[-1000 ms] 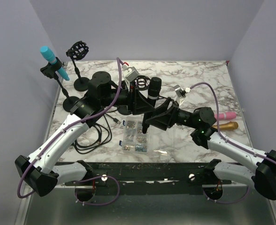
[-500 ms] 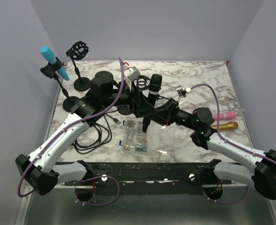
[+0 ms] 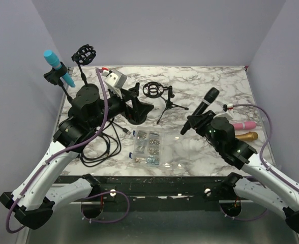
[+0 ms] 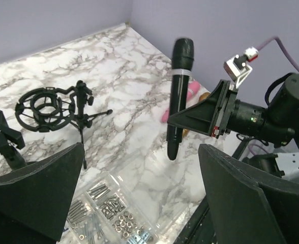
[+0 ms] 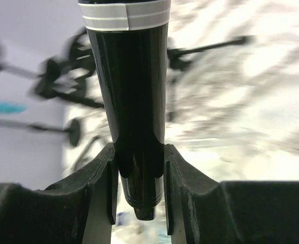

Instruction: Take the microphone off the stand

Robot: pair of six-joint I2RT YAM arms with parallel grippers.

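- The right gripper (image 5: 139,175) is clamped on the black microphone (image 3: 204,102) near its tail, clear of the stand (image 3: 156,90), at the stand's 3 o'clock.
- The left gripper (image 3: 139,107) has its jaws wide apart and empty, at the stand's 8 o'clock.

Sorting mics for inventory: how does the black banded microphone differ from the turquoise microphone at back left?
The black banded microphone is dark with a pale band; the turquoise microphone is plain blue-green. The black one is clamped in the right gripper, off any stand; the turquoise one sits clipped on a black stand. Both are slim and tilted.
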